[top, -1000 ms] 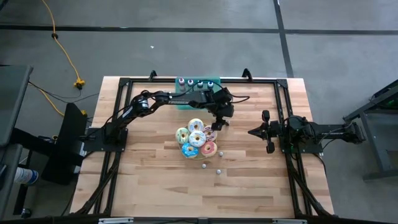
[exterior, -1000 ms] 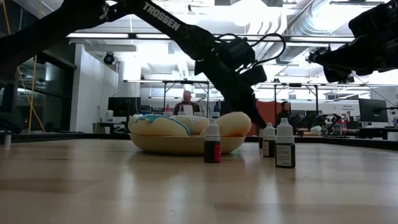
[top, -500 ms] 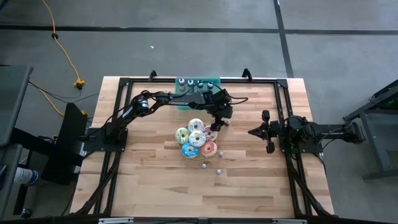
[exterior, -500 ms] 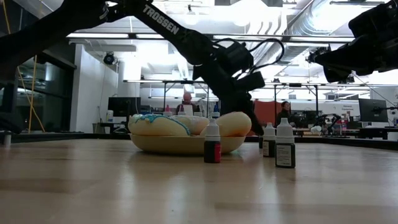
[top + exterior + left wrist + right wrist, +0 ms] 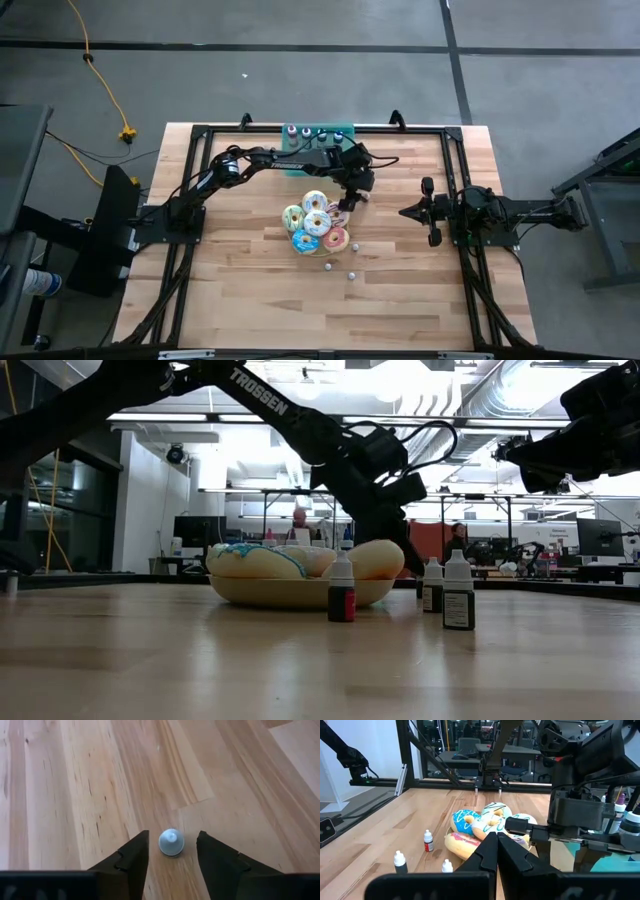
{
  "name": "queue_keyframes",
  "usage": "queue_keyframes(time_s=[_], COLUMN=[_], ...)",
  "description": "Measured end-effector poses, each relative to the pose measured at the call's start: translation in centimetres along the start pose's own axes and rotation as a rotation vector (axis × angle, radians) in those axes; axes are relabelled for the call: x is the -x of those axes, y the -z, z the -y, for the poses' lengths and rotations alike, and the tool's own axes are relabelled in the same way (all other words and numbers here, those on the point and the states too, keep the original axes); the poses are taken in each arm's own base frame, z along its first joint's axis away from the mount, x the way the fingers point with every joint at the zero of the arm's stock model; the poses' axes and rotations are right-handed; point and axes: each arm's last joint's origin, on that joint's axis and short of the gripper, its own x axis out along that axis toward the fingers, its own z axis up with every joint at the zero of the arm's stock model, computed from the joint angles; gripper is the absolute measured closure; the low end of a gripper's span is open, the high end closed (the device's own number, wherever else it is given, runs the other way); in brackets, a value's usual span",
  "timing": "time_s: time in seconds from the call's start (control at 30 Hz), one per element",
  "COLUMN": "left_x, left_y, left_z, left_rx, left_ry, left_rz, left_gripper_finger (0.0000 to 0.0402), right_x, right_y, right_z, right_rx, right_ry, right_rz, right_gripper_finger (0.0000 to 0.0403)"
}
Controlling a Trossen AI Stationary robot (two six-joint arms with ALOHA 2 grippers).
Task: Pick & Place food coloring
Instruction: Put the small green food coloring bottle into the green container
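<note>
A small food coloring bottle (image 5: pixel 171 842) with a white cap stands upright on the wood table, just right of the donut plate. My left gripper (image 5: pixel 172 836) reaches down at a slant over it, open. One finger stands on each side of the cap with a thin gap, touching nothing. In the high view this gripper (image 5: pixel 347 205) sits beside the donuts. Three more bottles (image 5: pixel 351 274) stand nearer the front edge, and several stand in the teal tray (image 5: pixel 345 130) at the far edge. My right gripper (image 5: pixel 496 837) is shut and waits at the right.
A plate of frosted donuts (image 5: pixel 315 225) sits mid-table, close to my left gripper. In the low view three bottles (image 5: pixel 458 595) stand in front of the plate (image 5: pixel 290 593). The black frame rails (image 5: pixel 455 190) run along the table's sides. People sit in the room beyond.
</note>
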Motion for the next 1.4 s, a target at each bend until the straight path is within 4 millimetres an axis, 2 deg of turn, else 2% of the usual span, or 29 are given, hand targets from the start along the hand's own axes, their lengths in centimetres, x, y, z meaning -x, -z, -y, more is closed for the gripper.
queue_keyframes(time_s=[0.9, 1.03, 1.27, 1.4], left_x=[-0.66, -0.69, -0.68, -0.67], left_y=[0.07, 0.04, 0.04, 0.04], left_z=[-0.02, 0.07, 0.07, 0.07], left_rx=[0.024, 0.023, 0.030, 0.076], left_ry=[-0.032, -0.030, -0.028, -0.028], left_rz=[0.007, 0.006, 0.006, 0.005], left_gripper_finger=[0.0277, 0.0302, 0.0372, 0.0379], right_x=[0.00, 0.00, 0.00, 0.00], right_y=[0.00, 0.00, 0.00, -0.02], right_z=[0.00, 0.00, 0.00, 0.00], right_rx=[0.000, 0.000, 0.000, 0.000], right_ry=[0.000, 0.000, 0.000, 0.000], right_rz=[0.000, 0.000, 0.000, 0.001], right_gripper_finger=[0.0402, 0.0402, 0.0402, 0.0402])
